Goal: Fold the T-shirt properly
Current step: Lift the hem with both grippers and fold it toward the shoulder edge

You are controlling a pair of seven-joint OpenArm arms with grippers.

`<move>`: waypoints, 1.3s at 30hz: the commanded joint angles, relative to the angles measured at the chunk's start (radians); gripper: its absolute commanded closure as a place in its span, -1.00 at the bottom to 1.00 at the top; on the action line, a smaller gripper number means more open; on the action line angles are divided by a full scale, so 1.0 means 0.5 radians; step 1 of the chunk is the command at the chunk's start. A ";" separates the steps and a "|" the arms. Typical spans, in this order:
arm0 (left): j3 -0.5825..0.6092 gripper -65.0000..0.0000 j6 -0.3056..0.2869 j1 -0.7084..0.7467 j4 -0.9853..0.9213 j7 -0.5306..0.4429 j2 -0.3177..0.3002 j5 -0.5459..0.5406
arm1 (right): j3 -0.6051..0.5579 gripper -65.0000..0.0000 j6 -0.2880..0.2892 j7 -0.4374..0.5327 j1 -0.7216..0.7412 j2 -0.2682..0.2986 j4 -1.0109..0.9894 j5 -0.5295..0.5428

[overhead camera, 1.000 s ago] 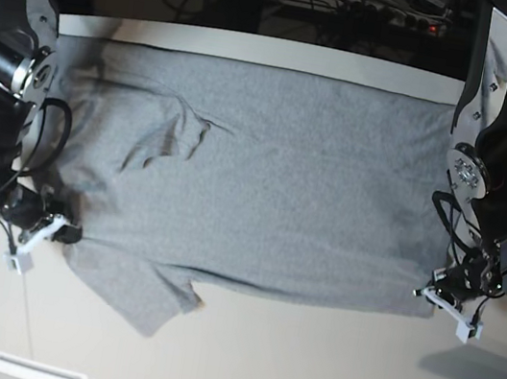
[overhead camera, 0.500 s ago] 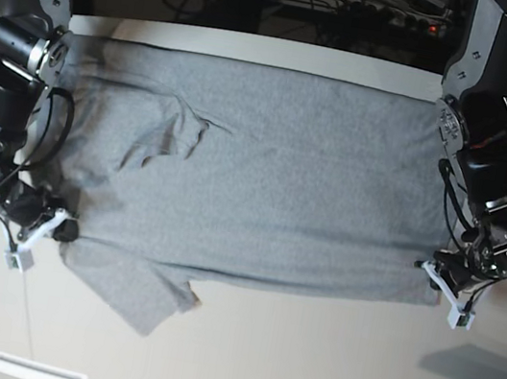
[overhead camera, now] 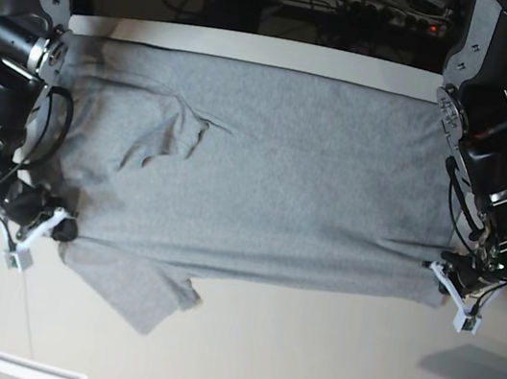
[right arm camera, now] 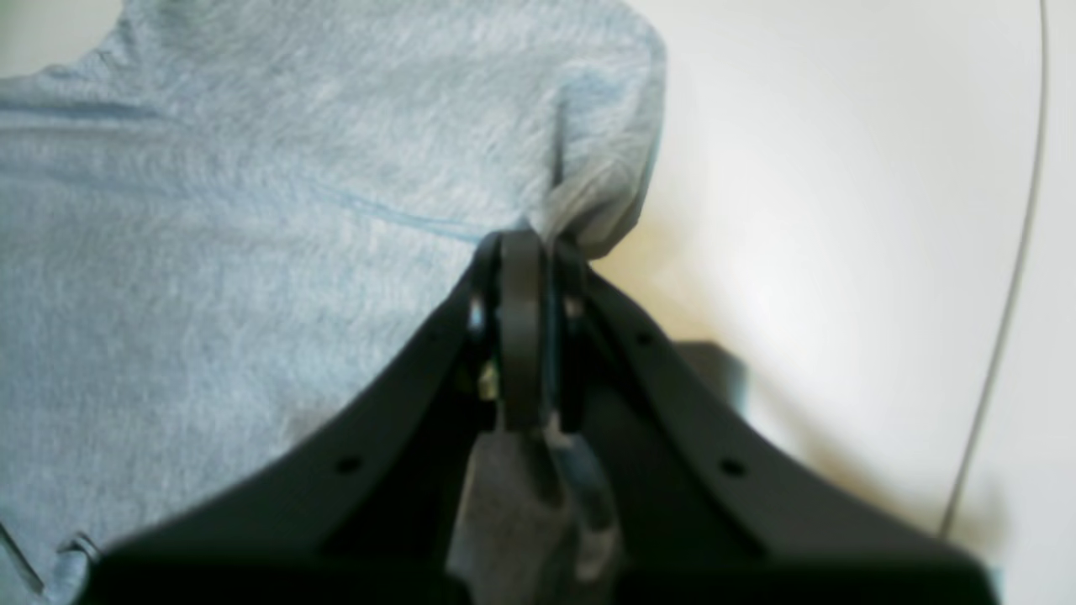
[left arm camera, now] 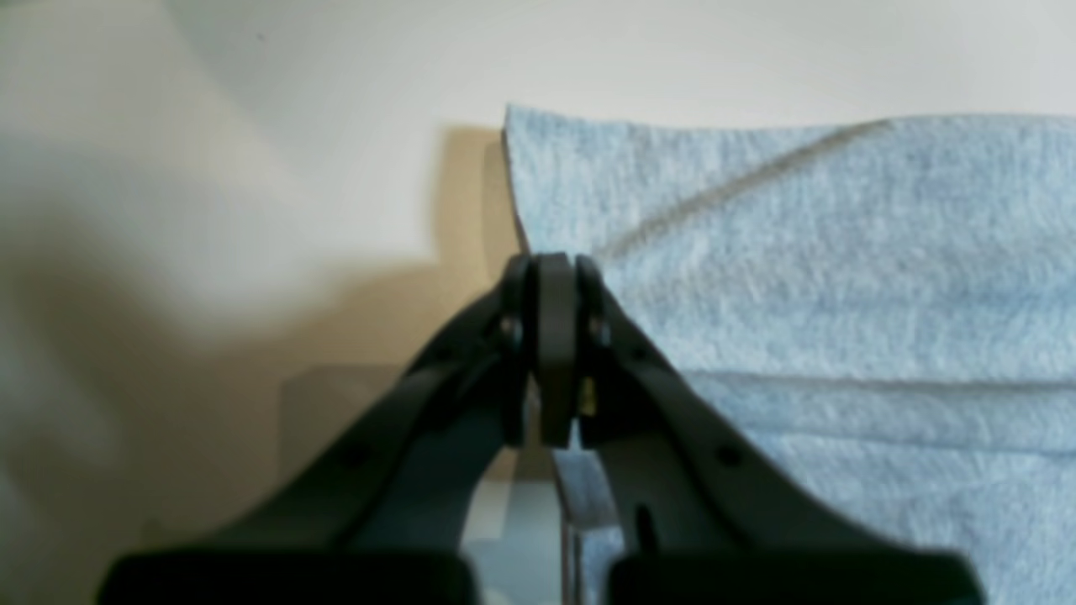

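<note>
A: So, status on the fold?

B: Barely begun. The shirt (overhead camera: 264, 182) lies spread flat on the table (overhead camera: 301, 373), plain side up, far side already folded in. One sleeve (overhead camera: 134, 291) sticks out at the near edge, another is rumpled on top of the body.

A: Grippers?

B: Left gripper (left arm camera: 551, 277) is clamped on the shirt's near corner, right gripper (right arm camera: 521, 252) is pinching a bunch of fabric by the near sleeve. Both grip the near edge.

A: Remaining?

B: My read: everything but the far side. Carry that edge over, tuck its sleeve, fold again.
</note>
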 commanded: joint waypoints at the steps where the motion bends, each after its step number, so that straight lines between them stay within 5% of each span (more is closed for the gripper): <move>1: -0.003 1.00 0.028 -0.065 0.044 -0.031 -0.045 0.012 | 0.011 1.00 -0.003 0.056 0.034 0.037 0.090 0.028; 15: 0.006 1.00 0.025 0.064 0.495 0.174 0.010 -0.107 | 0.005 1.00 -0.003 0.096 -0.187 0.025 0.492 0.031; 32: 0.000 1.00 0.025 0.294 0.743 0.181 -0.002 -0.129 | 0.014 1.00 -0.003 0.089 -0.414 -0.018 0.912 0.034; 39: 0.003 1.00 0.025 0.432 0.930 0.181 0.010 -0.129 | 0.017 1.00 -0.003 -0.055 -0.475 -0.018 1.041 0.034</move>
